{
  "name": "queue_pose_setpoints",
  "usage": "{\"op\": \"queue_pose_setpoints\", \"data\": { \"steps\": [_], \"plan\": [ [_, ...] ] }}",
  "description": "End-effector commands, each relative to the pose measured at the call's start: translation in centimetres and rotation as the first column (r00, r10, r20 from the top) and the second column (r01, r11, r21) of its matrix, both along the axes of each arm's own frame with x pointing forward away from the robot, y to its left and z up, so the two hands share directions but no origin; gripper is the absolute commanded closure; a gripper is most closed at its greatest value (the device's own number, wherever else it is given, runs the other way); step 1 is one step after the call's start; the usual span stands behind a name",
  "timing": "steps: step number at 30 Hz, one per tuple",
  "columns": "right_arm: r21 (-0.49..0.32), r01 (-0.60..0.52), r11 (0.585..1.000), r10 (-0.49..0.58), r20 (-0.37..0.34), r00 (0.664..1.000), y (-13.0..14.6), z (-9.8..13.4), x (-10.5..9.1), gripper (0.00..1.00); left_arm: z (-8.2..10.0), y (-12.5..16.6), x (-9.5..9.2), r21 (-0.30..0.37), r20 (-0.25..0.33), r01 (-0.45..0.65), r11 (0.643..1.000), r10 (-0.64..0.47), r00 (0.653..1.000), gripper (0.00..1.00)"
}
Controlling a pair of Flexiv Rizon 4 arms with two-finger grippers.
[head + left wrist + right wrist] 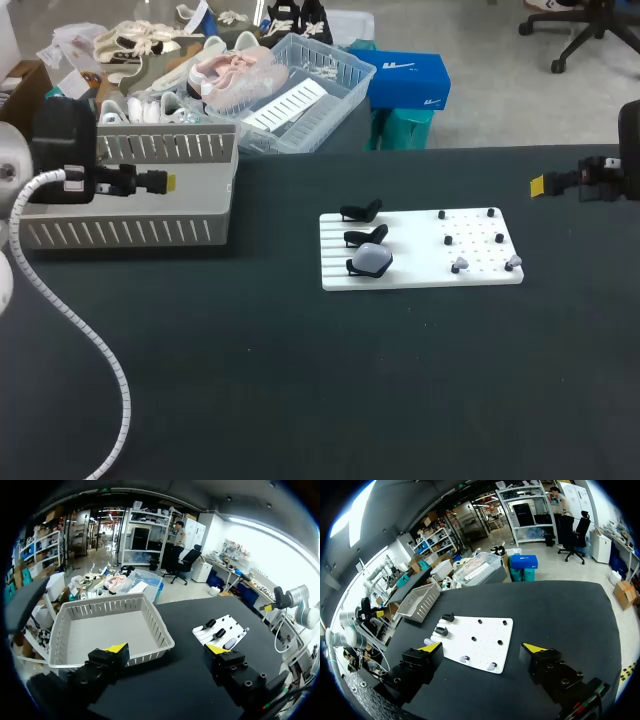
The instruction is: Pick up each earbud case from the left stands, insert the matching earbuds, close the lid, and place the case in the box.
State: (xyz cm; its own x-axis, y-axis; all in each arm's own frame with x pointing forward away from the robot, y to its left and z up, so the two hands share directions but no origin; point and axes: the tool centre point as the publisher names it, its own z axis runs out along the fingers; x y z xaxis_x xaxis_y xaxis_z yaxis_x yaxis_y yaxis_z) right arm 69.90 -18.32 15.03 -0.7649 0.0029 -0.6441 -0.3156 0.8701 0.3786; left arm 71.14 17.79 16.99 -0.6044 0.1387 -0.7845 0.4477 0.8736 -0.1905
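Both tools empty, fingers apart. Left gripper (167,649) by the grey basket (120,232) far left, right gripper (482,647) at the table's right edge. Earbud case (371,259) sits on the nearest stand of the white board (420,278). Earbuds (459,265) on its near-right pegs.

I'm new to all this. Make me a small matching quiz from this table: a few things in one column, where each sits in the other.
Things:
1. earbud case
2. basket
3. pale earbuds

Places:
A. right part of the white board
B. left side of the table
C. on the nearest black stand

Pairs: 1-C, 2-B, 3-A.
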Motion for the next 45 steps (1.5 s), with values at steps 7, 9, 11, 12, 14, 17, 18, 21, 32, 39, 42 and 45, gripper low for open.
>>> {"op": "queue_pose_setpoints", "data": {
  "steps": [7, 9, 11, 12, 14, 17, 18, 21, 32, 39, 42, 45],
  "plan": [
    [0.001, -0.003, 1.0, 0.003, 0.0, 1.0, 0.0, -0.1, 0.1, 0.0, 0.8, -1.4, 1.7, 0.167, 0.311, 0.501, 0.849, -0.528, 0.79, 0.0],
    [0.001, -0.003, 1.0, 0.003, 0.0, 1.0, 0.0, -0.1, 0.1, 0.0, 0.9, -1.5, 1.9, 0.158, 0.335, 0.557, 0.815, -0.575, 0.746, 0.0],
    [0.001, -0.003, 1.0, 0.003, 0.0, 1.0, 0.0, -0.1, 0.1, 0.0, 0.7, -1.6, 2.1, 0.199, 0.365, 0.597, 0.777, -0.624, 0.69, 0.0],
    [0.001, -0.003, 1.0, 0.003, 0.0, 1.0, 0.0, -0.1, 0.1, 0.0, 0.5, -1.6, 2.2, 0.22, 0.375, 0.625, 0.749, -0.656, 0.655, 0.0],
    [0.001, -0.003, 1.0, 0.003, 0.0, 1.0, 0.0, -0.1, 0.1, 0.0, 0.3, -1.8, 2.2, 0.211, 0.382, 0.69, 0.692, -0.708, 0.593, 0.0],
    [0.001, -0.003, 1.0, 0.003, 0.0, 1.0, 0.0, -0.1, 0.1, 0.0, 0.3, -2.2, 1.7, 0.221, 0.402, 0.767, 0.602, -0.773, 0.491, 0.0],
    [0.001, -0.003, 1.0, 0.003, 0.0, 1.0, 0.0, -0.1, 0.1, 0.0, 0.3, -2.4, 1.5, 0.229, 0.411, 0.784, 0.577, -0.788, 0.459, 0.0],
    [0.001, -0.003, 1.0, 0.003, 0.0, 1.0, 0.0, -0.1, 0.1, 0.0, 0.1, -3.5, 1.0, 0.257, 0.426, 0.82, 0.511, -0.822, 0.378, 0.0],
    [0.001, -0.003, 1.0, 0.003, 0.0, 1.0, 0.0, -0.1, 0.1, 0.0, -1.2, -6.7, 0.5, 0.262, 0.419, 0.847, 0.462, -0.845, 0.332, 0.0],
    [0.001, -0.003, 1.0, 0.003, 0.0, 1.0, 0.0, -0.1, 0.1, 0.0, -2.5, -9.0, 0.0, 0.24, 0.385, 0.817, 0.525, -0.824, 0.416, 0.0],
    [0.001, -0.003, 1.0, 0.003, 0.0, 1.0, 0.0, -0.1, 0.1, 0.0, -3.0, -10.1, -0.5, 0.241, 0.383, 0.798, 0.552, -0.81, 0.445, 0.0],
    [0.001, -0.003, 1.0, 0.003, 0.0, 1.0, 0.0, -0.1, 0.1, 0.0, -3.5, -10.9, -1.2, 0.261, 0.383, 0.779, 0.571, -0.802, 0.459, 0.0]
  ]
}}
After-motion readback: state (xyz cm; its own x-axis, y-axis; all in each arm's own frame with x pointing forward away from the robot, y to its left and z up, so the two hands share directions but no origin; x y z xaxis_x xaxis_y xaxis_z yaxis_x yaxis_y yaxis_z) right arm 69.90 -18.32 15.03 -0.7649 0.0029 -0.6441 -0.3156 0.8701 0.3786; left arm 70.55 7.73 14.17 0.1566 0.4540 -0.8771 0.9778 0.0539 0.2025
